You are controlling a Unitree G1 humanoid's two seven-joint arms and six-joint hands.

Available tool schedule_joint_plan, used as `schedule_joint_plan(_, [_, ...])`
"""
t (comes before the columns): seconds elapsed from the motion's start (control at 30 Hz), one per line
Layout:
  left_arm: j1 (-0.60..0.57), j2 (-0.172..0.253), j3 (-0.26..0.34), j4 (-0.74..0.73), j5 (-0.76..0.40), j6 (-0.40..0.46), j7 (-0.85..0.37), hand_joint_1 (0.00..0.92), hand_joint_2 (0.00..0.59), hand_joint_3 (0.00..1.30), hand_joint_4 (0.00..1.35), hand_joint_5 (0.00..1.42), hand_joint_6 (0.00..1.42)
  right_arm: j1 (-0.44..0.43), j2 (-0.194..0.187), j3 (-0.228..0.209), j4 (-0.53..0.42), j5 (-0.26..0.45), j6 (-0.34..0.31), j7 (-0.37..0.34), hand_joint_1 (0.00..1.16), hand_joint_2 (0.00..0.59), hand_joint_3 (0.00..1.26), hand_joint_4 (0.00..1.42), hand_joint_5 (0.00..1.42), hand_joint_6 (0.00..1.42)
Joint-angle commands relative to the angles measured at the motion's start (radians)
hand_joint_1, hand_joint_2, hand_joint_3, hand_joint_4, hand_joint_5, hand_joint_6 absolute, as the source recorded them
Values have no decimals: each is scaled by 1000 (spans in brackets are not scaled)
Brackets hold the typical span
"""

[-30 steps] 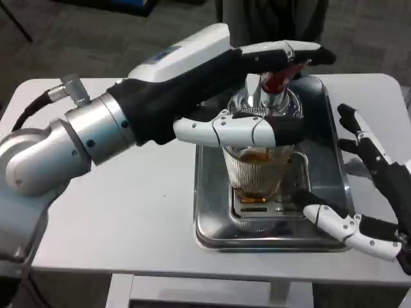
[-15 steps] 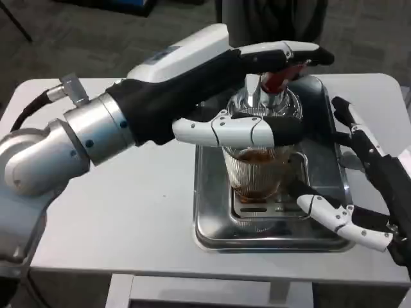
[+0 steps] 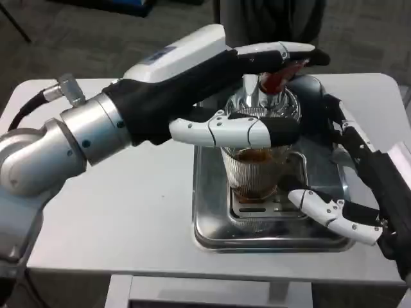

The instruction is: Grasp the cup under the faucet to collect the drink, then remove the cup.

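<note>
Left hand (image 3: 247, 96): reaches in from the left across the dispenser. Its upper fingers (image 3: 282, 51) lie over the red tap handle (image 3: 277, 80); a lower finger runs crosswise just above the cup's rim. Whether the upper fingers actually press the handle cannot be told. Nothing is seen clasped inside this hand.

Right hand (image 3: 359, 186): comes in from the right edge, fingers spread wide apart, holding nothing. One white finger (image 3: 327, 212) points toward the base of the cup over the tray's front right part and stops just short of the glass; the dark upper fingers stand over the tray's right rim.

Cup (image 3: 253, 173): ribbed clear glass, upright, directly below the faucet (image 3: 252, 96), standing on the drip grate (image 3: 263, 208). Amber liquid fills its lower part. It sits between the two hands, gripped by neither.

Dispenser: shiny metal body at the back of the tray, partly hidden by the left hand.

Tray (image 3: 209, 218): rectangular steel, resting on the white table (image 3: 128, 212) right of centre, carrying the grate, cup and dispenser.

Left forearm (image 3: 70, 141): silver, crossing the table's left half, raised above it.
</note>
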Motion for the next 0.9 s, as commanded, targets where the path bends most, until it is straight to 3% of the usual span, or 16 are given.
schedule_joint_plan(0.03, [55, 33, -22, 16, 31, 21, -46, 0, 91, 207, 130, 238, 192, -8, 10, 9, 13, 1, 6, -12, 614, 253, 15, 22, 97, 196])
schedule_joint_plan(0.9, [60, 43, -15, 5, 25, 28, -51, 0, 92, 206, 130, 238, 192, -36, 43, 42, 78, 11, 1, -26, 589, 257, 27, 22, 97, 197])
